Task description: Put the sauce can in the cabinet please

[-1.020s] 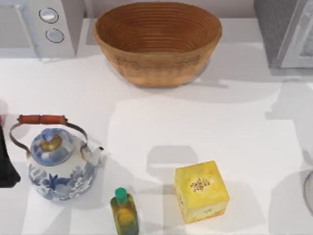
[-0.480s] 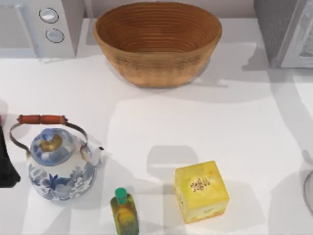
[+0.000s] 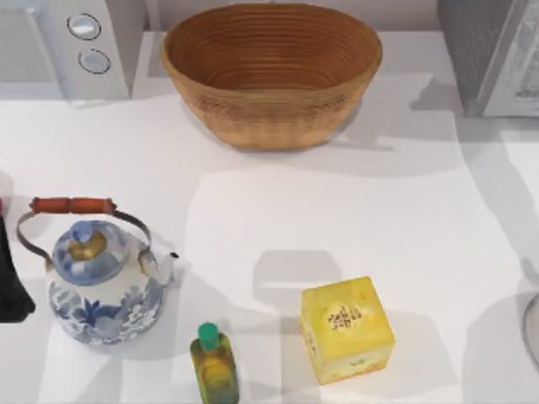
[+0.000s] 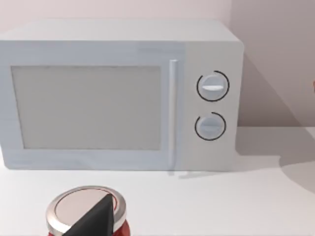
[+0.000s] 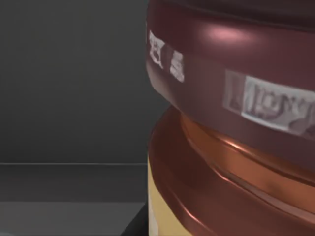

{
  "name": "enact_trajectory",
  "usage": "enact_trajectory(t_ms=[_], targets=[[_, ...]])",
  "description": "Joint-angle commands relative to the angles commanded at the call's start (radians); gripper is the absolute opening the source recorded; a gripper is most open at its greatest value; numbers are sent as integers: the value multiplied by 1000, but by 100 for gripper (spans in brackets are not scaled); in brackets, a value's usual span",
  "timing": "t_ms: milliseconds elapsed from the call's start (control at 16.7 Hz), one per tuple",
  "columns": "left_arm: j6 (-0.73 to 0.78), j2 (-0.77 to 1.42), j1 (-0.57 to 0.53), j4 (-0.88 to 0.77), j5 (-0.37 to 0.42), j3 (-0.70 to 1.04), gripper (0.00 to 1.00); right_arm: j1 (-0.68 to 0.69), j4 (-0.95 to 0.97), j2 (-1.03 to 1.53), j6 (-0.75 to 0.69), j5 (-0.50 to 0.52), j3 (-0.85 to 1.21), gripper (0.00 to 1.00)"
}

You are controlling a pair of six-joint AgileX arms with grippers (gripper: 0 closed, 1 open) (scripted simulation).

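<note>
White surface [image 3: 278, 210] with a woven basket [image 3: 271, 71] at the rear centre, a microwave [image 3: 72, 46] at rear left, the grey cabinet [image 3: 493, 55] at rear right, and a blue-and-white kettle [image 3: 101, 278], green-capped bottle [image 3: 213, 362] and yellow box [image 3: 345, 328] toward the front. In the right wrist view the sauce can [image 5: 231, 128] sits very close to the camera before a dark grey interior with a shelf-like floor, apparently within the cabinet; whether the right gripper grasps it cannot be told. The can stands upright, long axis vertical, maroon top uppermost. The step appears to be placement; next would be setting it down, releasing and retreating. The left arm is parked at the left edge, facing the microwave over a red jar [image 4: 88, 214].
</note>
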Motion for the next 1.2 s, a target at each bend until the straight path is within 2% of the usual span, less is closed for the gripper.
enact_trajectory(t_ms=[300,900,1200], targets=[[0,0,0,0,0,0,100,-19,9,68,8,-6,58,0],[0,0,0,0,0,0,100,-86,72,494,4,-74,420,0],[0,0,0,0,0,0,100,-90,77,515,3,-79,440,0]])
